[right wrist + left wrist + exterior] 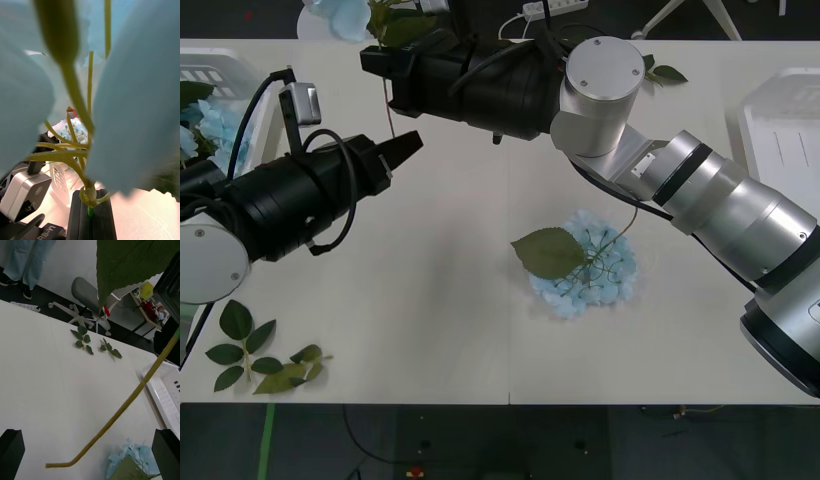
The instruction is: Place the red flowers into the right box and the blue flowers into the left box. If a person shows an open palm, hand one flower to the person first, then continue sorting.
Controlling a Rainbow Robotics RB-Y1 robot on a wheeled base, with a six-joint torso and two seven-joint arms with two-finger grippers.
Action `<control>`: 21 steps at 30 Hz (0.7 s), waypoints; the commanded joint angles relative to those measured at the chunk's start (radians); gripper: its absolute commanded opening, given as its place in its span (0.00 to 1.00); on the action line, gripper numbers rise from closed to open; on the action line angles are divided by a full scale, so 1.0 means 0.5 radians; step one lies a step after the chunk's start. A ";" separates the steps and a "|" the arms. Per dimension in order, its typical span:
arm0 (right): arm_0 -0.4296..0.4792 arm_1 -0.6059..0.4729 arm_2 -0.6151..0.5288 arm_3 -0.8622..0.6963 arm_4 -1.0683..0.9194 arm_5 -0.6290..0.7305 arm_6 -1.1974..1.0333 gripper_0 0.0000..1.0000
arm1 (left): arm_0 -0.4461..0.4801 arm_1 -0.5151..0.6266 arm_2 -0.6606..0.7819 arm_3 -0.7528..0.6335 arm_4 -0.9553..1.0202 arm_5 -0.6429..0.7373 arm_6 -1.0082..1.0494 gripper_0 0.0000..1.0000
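Judging the step in hand, we took it to be the handing of a blue flower (131, 112) from the right pincer to the left. The right pincer (90, 210), black-fingered, was closed on the base of that flower's stalk, the bloom crowding its wrist view. The right arm reached across the desk (430, 330) toward the far left, its pincer end lying beyond the left arm. The left pincer (405, 148) hovered above the desk near the left box, its fingers spread wide and holding nothing; the hanging stalk (120, 412) passed between them, untouched. The left box already held blue blooms. A second blue flower (585, 265) lay on the desk at centre, well apart from both boxes. The right box (780, 130) stood at the far right. We judged the next move to call for the left pincer closing on the hanging stalk.
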State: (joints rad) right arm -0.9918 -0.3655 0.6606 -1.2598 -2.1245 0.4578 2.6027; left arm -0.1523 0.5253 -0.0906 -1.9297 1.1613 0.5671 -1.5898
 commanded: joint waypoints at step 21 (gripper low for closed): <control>-0.115 0.034 0.007 -0.079 0.067 -0.069 0.059 0.00 | -0.441 -0.222 -0.270 0.494 -0.098 -0.447 0.075 1.00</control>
State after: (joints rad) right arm -0.9919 -0.3655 0.6606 -1.2598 -2.1027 0.4292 2.6027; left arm -0.3277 0.4354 -0.2187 -1.6775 1.1224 0.3613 -1.5893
